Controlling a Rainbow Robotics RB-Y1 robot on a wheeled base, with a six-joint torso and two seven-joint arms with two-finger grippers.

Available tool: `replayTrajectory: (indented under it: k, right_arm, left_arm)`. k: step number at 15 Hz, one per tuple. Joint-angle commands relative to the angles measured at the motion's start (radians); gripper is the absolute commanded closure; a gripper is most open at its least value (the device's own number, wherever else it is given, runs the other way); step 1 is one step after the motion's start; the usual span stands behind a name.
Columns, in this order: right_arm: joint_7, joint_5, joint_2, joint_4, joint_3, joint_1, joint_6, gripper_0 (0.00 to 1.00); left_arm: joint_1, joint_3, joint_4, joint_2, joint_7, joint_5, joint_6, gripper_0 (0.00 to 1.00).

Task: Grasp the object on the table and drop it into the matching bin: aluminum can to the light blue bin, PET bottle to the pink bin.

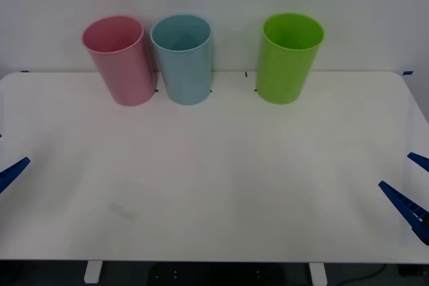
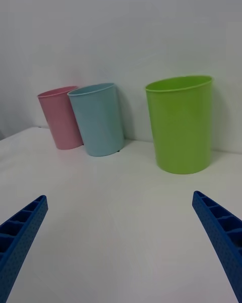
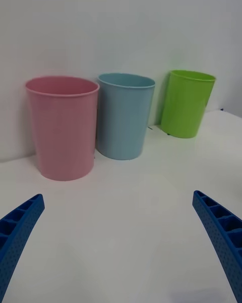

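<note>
The pink bin (image 1: 120, 61) and the light blue bin (image 1: 184, 61) stand side by side at the back left of the white table (image 1: 214, 185). The aluminum can and the PET bottle are out of view. My left gripper (image 1: 13, 149) hovers open at the table's left edge. The left wrist view has its fingers (image 3: 20, 222) spread wide toward the pink bin (image 3: 63, 126) and light blue bin (image 3: 125, 116). At the table's right edge my right gripper (image 1: 395, 170) is also open and holds nothing. Its fingers (image 2: 219, 227) point toward the bins.
A green bin (image 1: 287, 58) of the same shape stands at the back, right of the light blue one, also seen as the green bin (image 2: 180, 126) up close. A plain white wall rises behind the table. Small dark marks sit at the bins' bases.
</note>
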Motion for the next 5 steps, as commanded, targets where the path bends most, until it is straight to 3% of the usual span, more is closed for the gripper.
replayTrajectory:
  k: [1,5]
  right_arm:
    - [0.0,0.0,0.0,0.0,0.0,0.0,0.0,0.0]
    - [0.0,0.0,0.0,0.0,0.0,0.0,0.0,0.0]
  left_arm:
    - [0.0,0.0,-0.005,0.014,-0.012,-0.023,-0.001,0.0]
    - [0.0,0.0,-0.005,0.014,-0.012,-0.023,-0.001,0.0]
